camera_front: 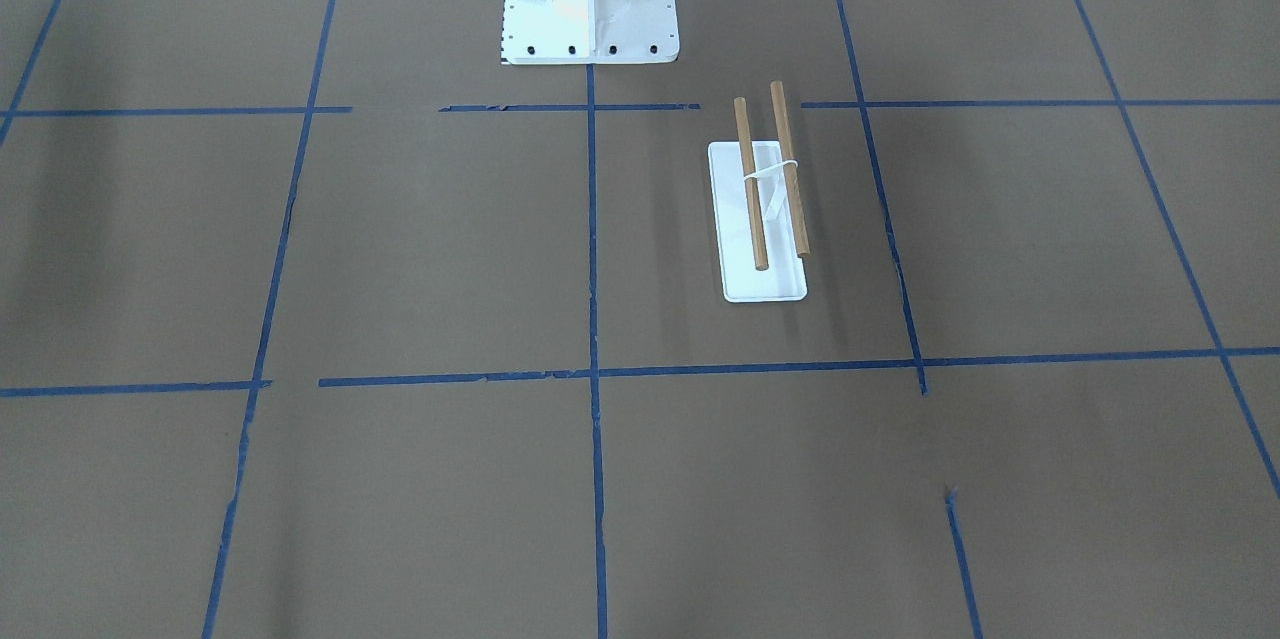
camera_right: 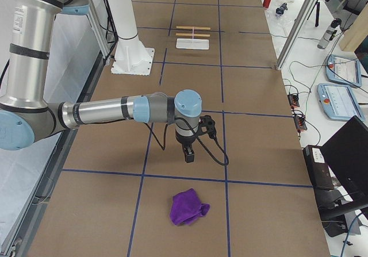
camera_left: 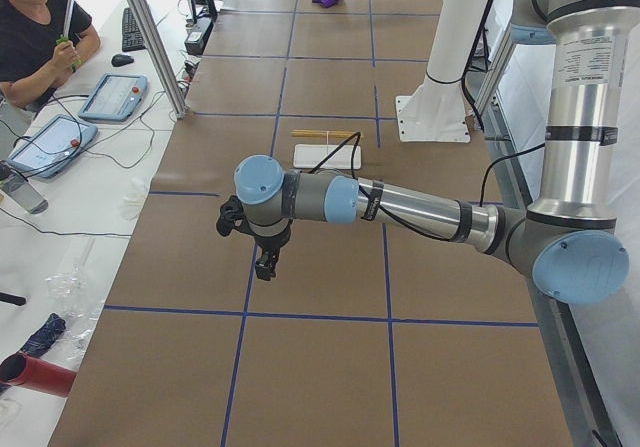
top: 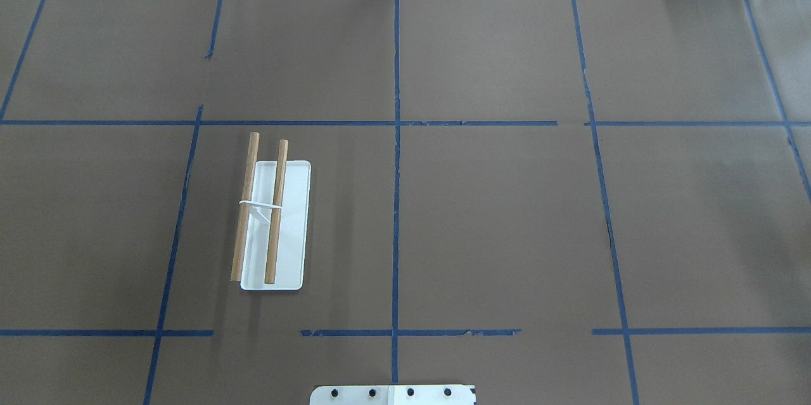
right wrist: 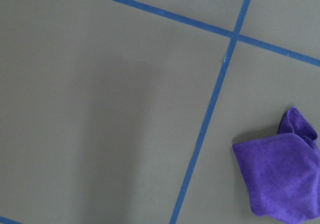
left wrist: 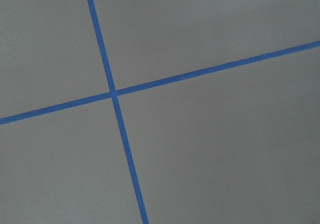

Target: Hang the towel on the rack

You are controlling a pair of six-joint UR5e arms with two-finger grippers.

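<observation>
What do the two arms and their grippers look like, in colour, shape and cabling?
The left arm and right arm are silver tubes with round light-blue joint caps. The left gripper and right gripper are small and black. A black cable loops along each arm.

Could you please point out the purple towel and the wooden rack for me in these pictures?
towel (camera_right: 187, 207), exterior right view, on the middle of the crumpled purple cloth.
rack (top: 274, 240), overhead exterior view, on one of its two wooden dowels.

Blue tape grid (top: 396, 202) on brown paper (top: 507, 234); seated operator (camera_left: 35, 27); teach pendant (camera_left: 112, 97).
</observation>
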